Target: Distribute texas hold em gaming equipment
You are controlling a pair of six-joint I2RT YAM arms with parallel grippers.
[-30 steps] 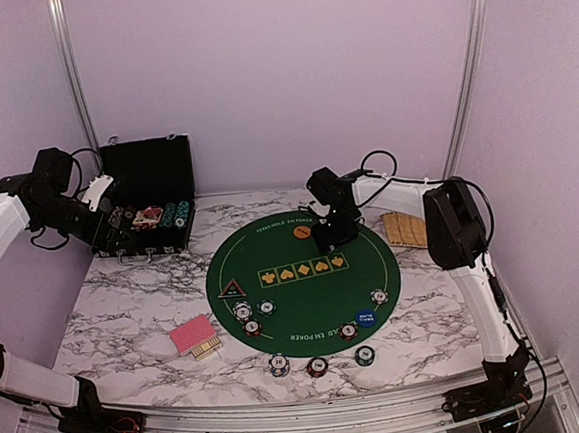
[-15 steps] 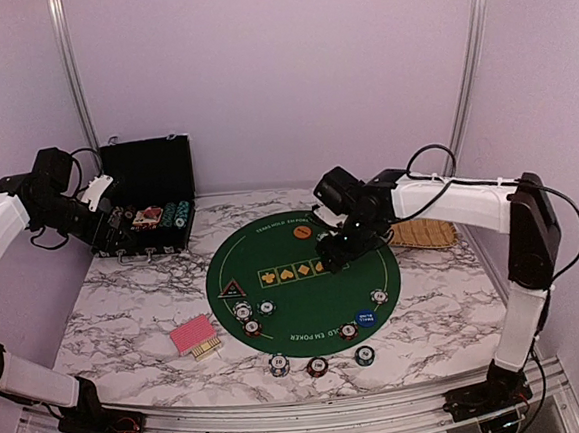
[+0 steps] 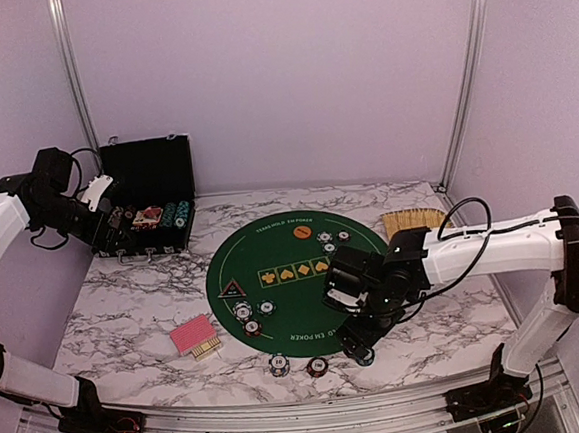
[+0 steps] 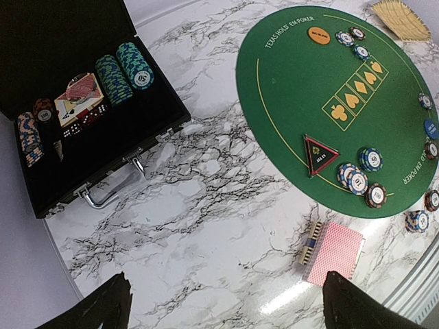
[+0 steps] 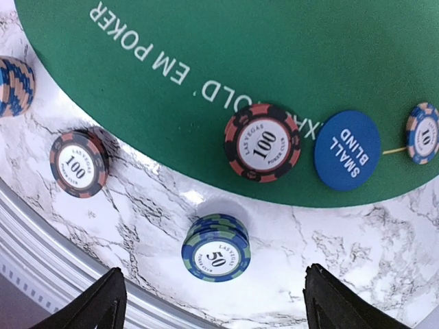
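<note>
My right gripper (image 5: 216, 305) hangs open low over the marble at the mat's near edge, nothing between its fingers. A blue-green 50 chip stack (image 5: 216, 248) lies just ahead of the fingertips, not touched. Beyond it on the green mat (image 5: 206, 41) sit a red-black 100 chip (image 5: 262, 142) and the blue small-blind button (image 5: 347, 149). My left gripper (image 4: 226, 315) is open and empty, high over the table's left side. Below it lie the red-backed cards (image 4: 334, 251), the black triangular button (image 4: 320, 152), chips (image 4: 357, 179) and the orange button (image 4: 318, 35).
The black hinged case (image 4: 103, 147) stands open at the back left, with chip rows (image 4: 125, 68) and cards (image 4: 79, 96) inside. A tan woven tray (image 3: 410, 219) lies at the back right. Another 100 chip (image 5: 79, 164) rests on the marble near the table's front rail (image 3: 285, 409).
My right arm has swung from the mat's far side to its near edge, its jaws opening wider. Chips now show beside the orange button where it was. The left arm has not moved.
</note>
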